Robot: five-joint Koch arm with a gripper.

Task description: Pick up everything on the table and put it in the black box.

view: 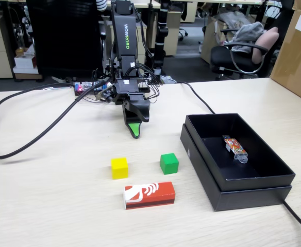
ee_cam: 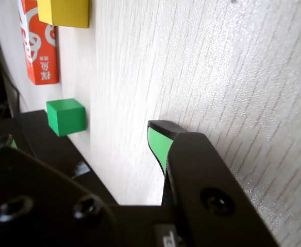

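Right now the black gripper with a green tip (view: 134,129) points down at the light wood-grain surface (view: 52,190). It holds nothing. Both fingers show, wide apart, so I can tell it is open. Bare surface lies all around it.

One small yellow cube (view: 119,168), one small green cube (view: 169,163) and one long red block with a white swirl (view: 149,195) sit apart near the front edge. One shallow black cardboard box (view: 274,182) sits on the right in the fixed view, with one small colourful wrapped thing (view: 235,147) inside.
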